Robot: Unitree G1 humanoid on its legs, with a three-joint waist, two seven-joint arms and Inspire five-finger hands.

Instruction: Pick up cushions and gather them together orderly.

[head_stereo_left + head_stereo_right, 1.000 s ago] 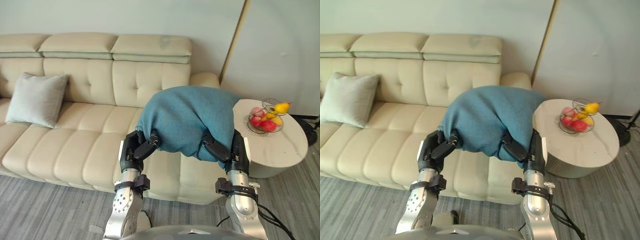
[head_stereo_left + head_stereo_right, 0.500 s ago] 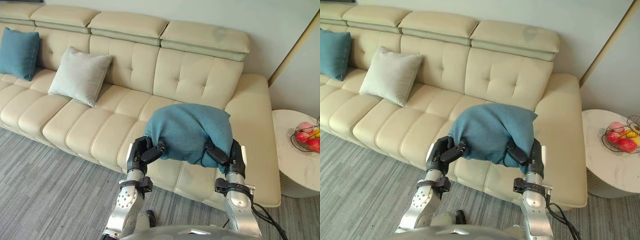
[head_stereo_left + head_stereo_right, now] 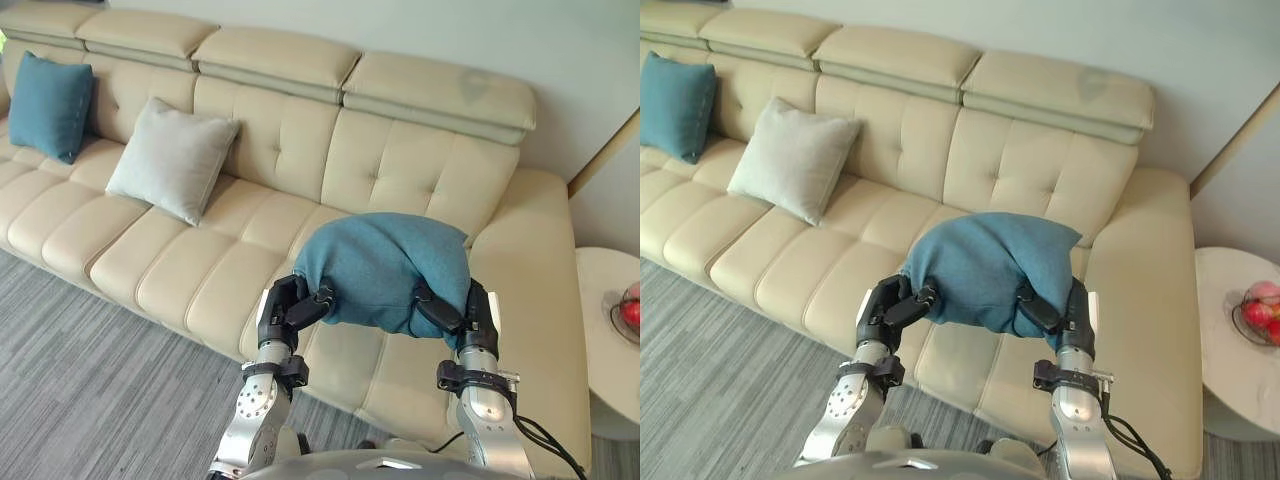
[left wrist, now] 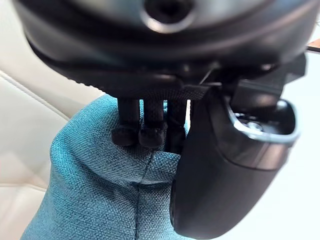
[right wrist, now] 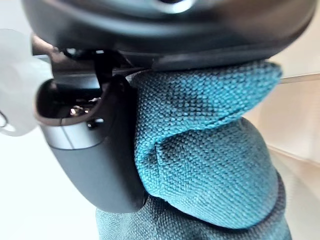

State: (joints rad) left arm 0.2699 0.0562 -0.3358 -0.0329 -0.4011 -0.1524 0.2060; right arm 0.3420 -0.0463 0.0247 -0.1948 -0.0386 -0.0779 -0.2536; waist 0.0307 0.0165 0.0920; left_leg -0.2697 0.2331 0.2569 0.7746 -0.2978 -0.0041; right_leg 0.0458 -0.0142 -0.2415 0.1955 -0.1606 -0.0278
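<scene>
Cushion (image 3: 385, 262): teal, held up over beige sofa (image 3: 150, 270)
Left hand (image 3: 285, 310): fingers clamped on its edge
Right hand (image 3: 470, 318): pinching its other edge

Both arms are raised forward, side by side; the left hand (image 3: 289, 306) and the right hand (image 3: 462, 316) each clamp an end of the cushion (image 3: 385, 262).

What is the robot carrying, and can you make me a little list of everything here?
Held: teal cushion, lifted off the seat
Grip: left robot hand and right robot hand, each curled on one end
Behind: cream sofa
On the sofa: grey cushion and second teal cushion, leaning on the backrest, apart
Floor: grey carpet
</scene>
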